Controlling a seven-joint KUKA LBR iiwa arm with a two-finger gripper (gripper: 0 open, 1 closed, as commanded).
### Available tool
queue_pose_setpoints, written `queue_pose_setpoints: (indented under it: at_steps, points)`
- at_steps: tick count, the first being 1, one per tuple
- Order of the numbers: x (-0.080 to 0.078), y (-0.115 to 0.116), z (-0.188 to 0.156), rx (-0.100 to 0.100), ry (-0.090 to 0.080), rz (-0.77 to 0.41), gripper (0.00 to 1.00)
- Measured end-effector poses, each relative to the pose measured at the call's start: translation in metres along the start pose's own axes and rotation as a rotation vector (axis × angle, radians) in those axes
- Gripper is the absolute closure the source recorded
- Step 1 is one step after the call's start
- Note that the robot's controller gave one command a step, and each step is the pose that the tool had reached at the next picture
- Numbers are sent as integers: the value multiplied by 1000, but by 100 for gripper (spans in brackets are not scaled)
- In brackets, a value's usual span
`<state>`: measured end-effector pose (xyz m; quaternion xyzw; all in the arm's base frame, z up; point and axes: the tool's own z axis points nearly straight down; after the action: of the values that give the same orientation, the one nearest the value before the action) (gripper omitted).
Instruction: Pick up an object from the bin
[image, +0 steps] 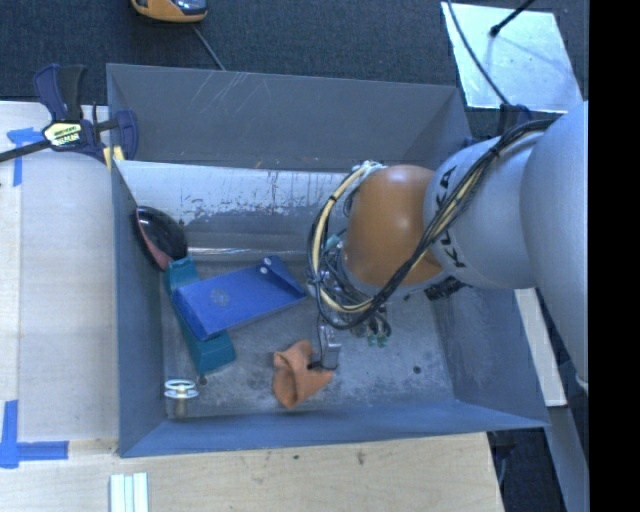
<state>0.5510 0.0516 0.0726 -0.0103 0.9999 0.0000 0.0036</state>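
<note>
Tan, soft-looking crumpled piece (292, 378), the likely target, is seen on the floor of the grey bin (430, 350), below and to the right of the blue flat box (235, 298), near it but apart. The gripper (327, 360) is placed at the piece's right edge, likewise below and right of the blue flat box, and appears to touch it. Whether the claw is apart, together or clamped on the piece cannot be told, since its tip is viewed nearly end-on and merges with the tan surface. No hold is therefore claimed.

Risks, as judged: a grip taken only on the edge of so limp a piece may be lost on lifting, the material being drawn out by its own sag. If the tip is pressed to the floor, the piece may merely be pushed aside.

Hidden or unclear: much of the floor to the right of the blue flat box is covered by the orange wrist cover (385, 225) and the cables (340, 290). A teal block (207, 348) is partly overlapped by the box at its left, so its shape is uncertain. A dark rounded object (160, 238) above-left of the box and a small silver-topped item (180, 392) below-left of it are not identified.
</note>
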Motion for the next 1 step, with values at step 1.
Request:
queue_pose_setpoints:
  at_steps: [1]
  points:
    - [22,20,1,-1,2,-138,100]
